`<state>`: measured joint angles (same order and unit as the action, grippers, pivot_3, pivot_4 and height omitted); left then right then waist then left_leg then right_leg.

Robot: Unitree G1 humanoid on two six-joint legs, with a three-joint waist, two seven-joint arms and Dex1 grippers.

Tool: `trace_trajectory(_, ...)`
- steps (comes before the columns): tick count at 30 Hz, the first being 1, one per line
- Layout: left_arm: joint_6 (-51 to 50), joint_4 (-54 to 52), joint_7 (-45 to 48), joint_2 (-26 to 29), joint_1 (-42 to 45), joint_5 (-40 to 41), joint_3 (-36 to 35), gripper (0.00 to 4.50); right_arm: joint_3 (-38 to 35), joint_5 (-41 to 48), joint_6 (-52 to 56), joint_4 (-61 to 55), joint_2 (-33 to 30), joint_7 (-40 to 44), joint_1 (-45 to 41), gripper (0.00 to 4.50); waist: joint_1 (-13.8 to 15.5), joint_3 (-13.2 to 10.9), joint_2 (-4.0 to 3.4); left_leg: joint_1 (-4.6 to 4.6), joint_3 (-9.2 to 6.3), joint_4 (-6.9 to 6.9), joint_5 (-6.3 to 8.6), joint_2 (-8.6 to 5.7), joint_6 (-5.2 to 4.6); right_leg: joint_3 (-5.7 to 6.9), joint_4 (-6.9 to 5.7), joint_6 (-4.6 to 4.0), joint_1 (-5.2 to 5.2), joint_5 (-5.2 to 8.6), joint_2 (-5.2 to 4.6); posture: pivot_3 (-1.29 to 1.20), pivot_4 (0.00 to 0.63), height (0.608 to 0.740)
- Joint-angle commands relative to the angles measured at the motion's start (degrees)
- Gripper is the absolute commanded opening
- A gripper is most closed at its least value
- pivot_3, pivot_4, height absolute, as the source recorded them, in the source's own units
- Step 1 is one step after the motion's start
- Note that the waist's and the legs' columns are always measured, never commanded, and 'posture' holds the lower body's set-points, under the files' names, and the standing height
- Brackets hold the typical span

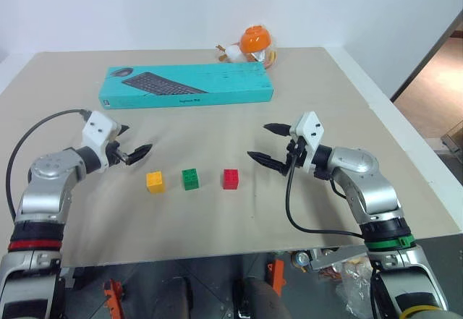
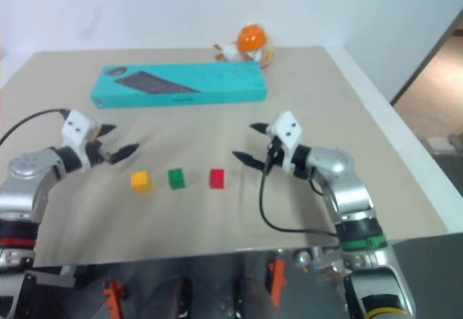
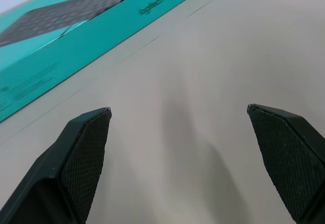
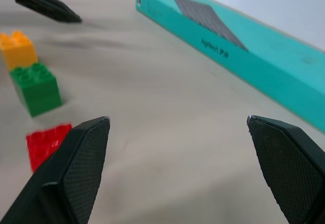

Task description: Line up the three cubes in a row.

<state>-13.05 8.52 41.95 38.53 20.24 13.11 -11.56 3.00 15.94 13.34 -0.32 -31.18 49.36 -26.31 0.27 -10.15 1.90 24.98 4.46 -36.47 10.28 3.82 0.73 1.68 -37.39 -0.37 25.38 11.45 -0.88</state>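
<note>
On the beige surface (image 1: 217, 218), the yellow cube (image 1: 155, 181), green cube (image 1: 191, 179) and red cube (image 1: 231, 179) sit in a straight row, spaced apart, near the front edge. The left gripper (image 1: 132, 145) hovers just beyond the yellow cube, released and empty; the right gripper (image 1: 269, 145) hangs beside the red cube, likewise spread wide. Farther back lies the teal keyboard box (image 1: 188, 86), with an orange-and-white round toy (image 1: 251, 44) behind it.

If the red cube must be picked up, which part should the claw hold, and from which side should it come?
Hold the red cube by its two flat side faces, below the studs. Coming from above looks safest, as it sits upright with free table around it. The open right claw is nearest; the green cube stands apart on its other side.
</note>
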Motion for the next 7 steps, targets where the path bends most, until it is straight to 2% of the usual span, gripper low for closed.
trace_trajectory(1,-0.56,-9.54,-5.51,-1.22,-6.91,1.00,-5.73,4.44,-4.81,0.87,0.97,-8.09,-0.97,-3.90,4.59,4.50,0.04,0.00,0.00,0.01,0.00,0.00,0.00,0.00,0.00,0.01,0.00,0.08,0.00,0.05,-0.01,0.00,0.150,0.740)
trace_trajectory(7,-2.76,-20.00,-11.43,-4.68,-17.81,1.77,-9.56,4.44,-8.09,1.68,4.53,-16.81,-0.01,-9.67,12.95,4.50,0.16,0.01,0.02,-0.30,0.04,-0.09,-0.05,-0.01,-0.03,0.03,0.00,-0.03,-0.24,-0.01,-0.18,0.00,0.150,0.740)
